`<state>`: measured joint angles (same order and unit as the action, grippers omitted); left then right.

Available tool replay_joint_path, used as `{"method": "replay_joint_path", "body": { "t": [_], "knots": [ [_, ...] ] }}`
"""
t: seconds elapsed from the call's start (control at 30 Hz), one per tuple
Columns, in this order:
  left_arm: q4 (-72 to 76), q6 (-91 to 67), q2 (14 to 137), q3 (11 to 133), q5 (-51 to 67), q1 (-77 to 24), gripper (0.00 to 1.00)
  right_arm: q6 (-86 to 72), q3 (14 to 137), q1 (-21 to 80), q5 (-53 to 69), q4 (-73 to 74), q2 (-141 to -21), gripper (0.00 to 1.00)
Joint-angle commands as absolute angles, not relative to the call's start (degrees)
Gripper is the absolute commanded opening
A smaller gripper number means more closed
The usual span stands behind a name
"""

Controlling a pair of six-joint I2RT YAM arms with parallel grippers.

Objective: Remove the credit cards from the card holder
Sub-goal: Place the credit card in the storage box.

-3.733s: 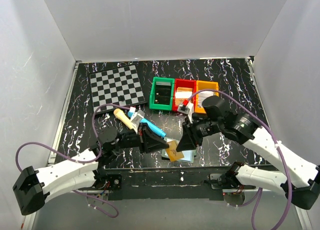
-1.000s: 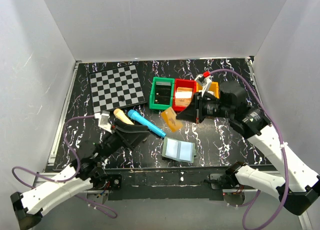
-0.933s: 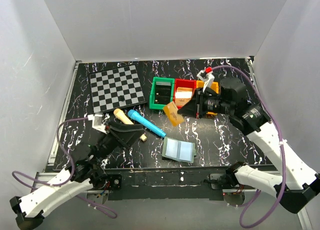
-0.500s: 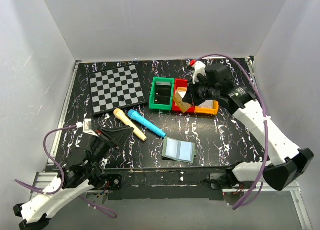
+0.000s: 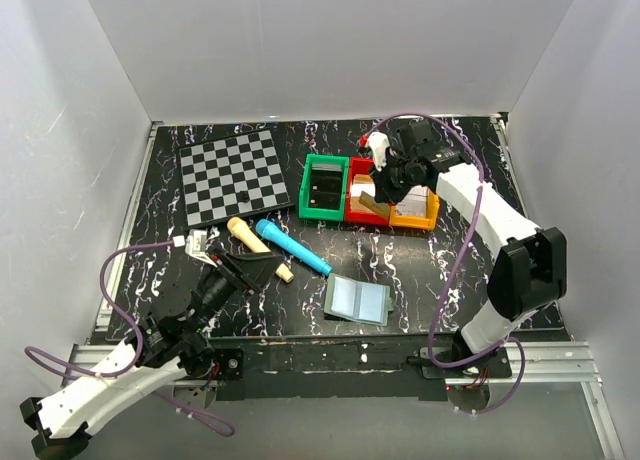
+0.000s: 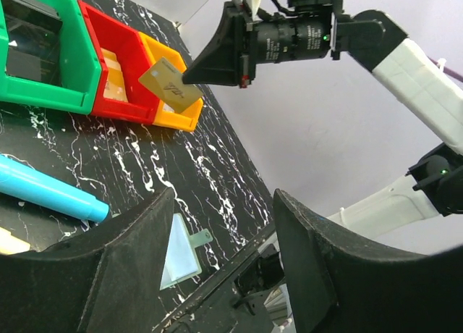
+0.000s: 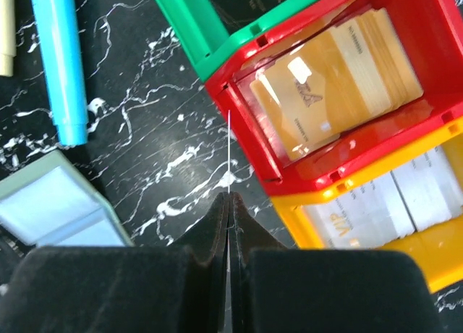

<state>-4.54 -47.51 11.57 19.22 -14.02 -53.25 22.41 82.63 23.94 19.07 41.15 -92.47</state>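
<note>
Top view: one open grey-green bifold card holder (image 5: 357,300) with two pale blue panels lies flat on the black marbled tabletop (image 5: 450,270), between the two sets of fingers and touched by neither. The left fingers (image 5: 255,268) hang released, just beside one blue toy microphone (image 5: 292,247) and one cream stick (image 5: 258,248), with one checkered board (image 5: 233,175) beyond them. The right fingers (image 5: 384,185) are clenched on one thin gold-brown credit card (image 5: 371,202) at their tips, over the near side of a row of three plastic bins: green bin (image 5: 306,190), red bin (image 5: 354,216), orange bin (image 5: 415,221).

Left wrist view: the left fingers (image 6: 123,275) stand apart with nothing between them; through the gap shows the card holder (image 6: 181,250) and its small edge tab. Only here does the credit card (image 6: 171,85) show its flat gold face, tilted and pinched at one edge by the right fingers (image 6: 217,54), in front of the red bin (image 6: 119,107) and orange bin (image 6: 184,119); the microphone (image 6: 51,192) lies left of the gap.

Right wrist view: the right fingers (image 7: 213,228) press together on the credit card (image 7: 228,152), seen edge-on as one thin line. This view looks into the bins: the red bin (image 7: 362,158) holds a stack of gold cards (image 7: 333,83), number not countable; the orange bin (image 7: 289,203) holds pale cards (image 7: 405,203), at least two. The card holder (image 7: 58,210) shows one corner left of the fingertips.
</note>
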Motion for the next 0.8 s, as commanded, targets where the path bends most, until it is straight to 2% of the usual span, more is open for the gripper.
{"method": "replay_joint_path", "body": {
  "t": [0.0,0.2,0.57,0.77],
  "knots": [
    [-2.9,-47.55,11.34,18.28,-13.27,-53.09,0.57,26.8,80.77,23.47,19.86,29.98,-92.45,0.01],
    [-2.55,-47.64,13.09,17.58,-12.3,-53.09,0.57,30.84,88.24,22.77,20.57,37.7,-101.68,0.01],
    [-0.36,-45.7,17.31,16.79,-12.39,-53.09,0.57,31.38,90.0,21.18,22.32,33.32,-107.57,0.01],
    [2.11,-44.74,19.25,16.17,-12.22,-53.09,0.57,35.94,92.9,21.27,24.08,35.94,-110.13,0.01]
  ]
}}
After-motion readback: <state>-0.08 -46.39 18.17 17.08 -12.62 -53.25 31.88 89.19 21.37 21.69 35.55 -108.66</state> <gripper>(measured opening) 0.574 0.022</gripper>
